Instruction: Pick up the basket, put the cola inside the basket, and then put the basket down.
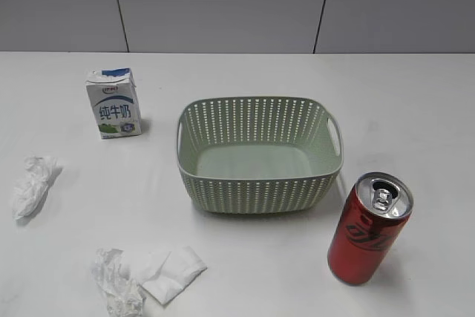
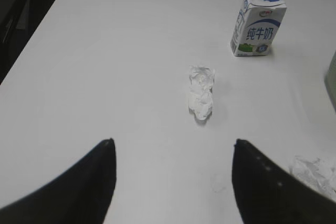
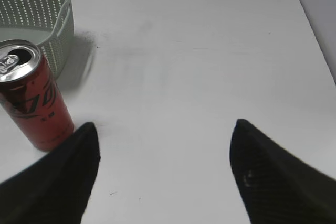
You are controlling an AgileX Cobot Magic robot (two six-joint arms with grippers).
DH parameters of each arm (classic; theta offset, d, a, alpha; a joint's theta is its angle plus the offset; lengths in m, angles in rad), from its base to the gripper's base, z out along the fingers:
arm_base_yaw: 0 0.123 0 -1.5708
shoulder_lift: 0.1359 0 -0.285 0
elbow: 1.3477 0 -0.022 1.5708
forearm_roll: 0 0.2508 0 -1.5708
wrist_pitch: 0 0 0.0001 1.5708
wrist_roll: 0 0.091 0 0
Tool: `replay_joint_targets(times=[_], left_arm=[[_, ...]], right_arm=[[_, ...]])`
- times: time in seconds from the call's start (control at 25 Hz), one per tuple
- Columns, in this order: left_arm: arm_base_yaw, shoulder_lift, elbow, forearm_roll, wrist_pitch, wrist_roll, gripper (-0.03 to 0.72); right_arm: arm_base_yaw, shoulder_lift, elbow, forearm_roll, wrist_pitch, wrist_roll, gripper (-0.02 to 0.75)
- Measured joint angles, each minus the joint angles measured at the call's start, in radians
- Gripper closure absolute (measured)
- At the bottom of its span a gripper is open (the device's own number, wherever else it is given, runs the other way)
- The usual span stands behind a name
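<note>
The pale green slotted basket [image 1: 260, 155] stands empty in the middle of the white table; its corner shows in the right wrist view [image 3: 50, 19]. The red cola can [image 1: 369, 229] stands upright just right of and nearer than the basket, and shows at the left of the right wrist view [image 3: 34, 98]. My left gripper [image 2: 173, 142] is open and empty over bare table. My right gripper [image 3: 165, 124] is open and empty, high above the table and well short of the can. Neither gripper shows in the exterior view.
A white-and-blue milk carton [image 1: 113, 103] stands left of the basket, also in the left wrist view [image 2: 257, 24]. Crumpled tissues lie at the left [image 1: 31, 185] and front [image 1: 141, 272]; one lies ahead of the left gripper [image 2: 201, 94]. The table's edge runs at the left wrist view's left.
</note>
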Motion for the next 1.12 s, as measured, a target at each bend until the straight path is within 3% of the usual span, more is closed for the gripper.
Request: replay_joint_targets(times=[0.72, 1.12], left_arm=[[0.000, 0.000, -0.001, 0.000, -0.006, 0.000, 0.170], [0.000, 0.188, -0.084, -0.112, -0.192, 0.000, 0.170]], right_arm=[[0.000, 0.000, 0.000, 0.000, 0.000, 0.000, 0.153], [0.000, 0.000, 0.000, 0.000, -0.001, 0.000, 0.153]])
